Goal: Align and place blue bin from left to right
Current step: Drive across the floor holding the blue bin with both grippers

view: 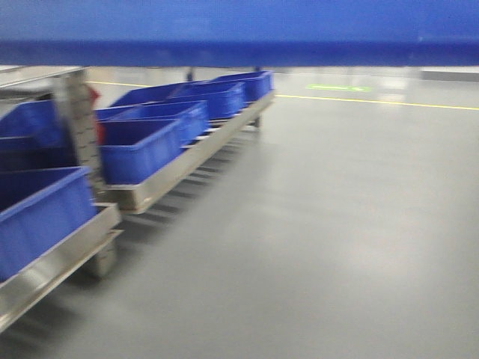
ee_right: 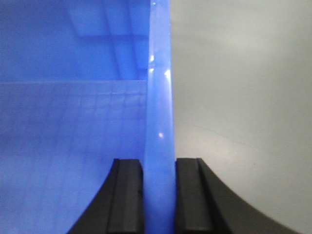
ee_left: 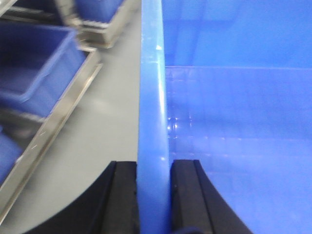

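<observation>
Bright even light; front view motion-blurred; glints on blue bin [ee_left: 155,97] rim.

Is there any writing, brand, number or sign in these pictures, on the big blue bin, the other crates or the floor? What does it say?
No text can be read in any view.
Blue bin: plain walls and rim, no label showing.
Smaller blue crates: no marks visible, and the picture is blurred.
Green floor marking: too far and blurred to tell whether it holds words.

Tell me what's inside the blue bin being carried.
Both wrist views show only bare gridded floor and walls inside the blue bin. Its middle lies outside both views.
</observation>
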Available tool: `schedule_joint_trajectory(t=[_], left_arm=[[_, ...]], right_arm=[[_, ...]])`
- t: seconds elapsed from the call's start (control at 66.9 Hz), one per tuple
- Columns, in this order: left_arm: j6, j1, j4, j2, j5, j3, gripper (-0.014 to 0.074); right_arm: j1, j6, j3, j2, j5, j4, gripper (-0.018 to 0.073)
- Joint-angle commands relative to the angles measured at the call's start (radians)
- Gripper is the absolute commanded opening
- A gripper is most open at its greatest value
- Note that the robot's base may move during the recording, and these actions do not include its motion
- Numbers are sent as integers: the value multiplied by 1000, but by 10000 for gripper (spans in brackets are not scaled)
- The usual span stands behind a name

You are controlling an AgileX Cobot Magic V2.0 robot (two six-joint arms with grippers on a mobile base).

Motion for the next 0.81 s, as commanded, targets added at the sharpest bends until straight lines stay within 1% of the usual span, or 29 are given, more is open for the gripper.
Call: schedule_joint_trajectory(t=[0.0, 0.792], left_arm=[[-10, -14, 3, -8, -102, -10, -111], [-10, -14, 3, -8, -102, -10, -111]], right_arm=[[10, -2, -9, -14, -113, -14, -70], [10, -2, -9, -14, -113, -14, -70]])
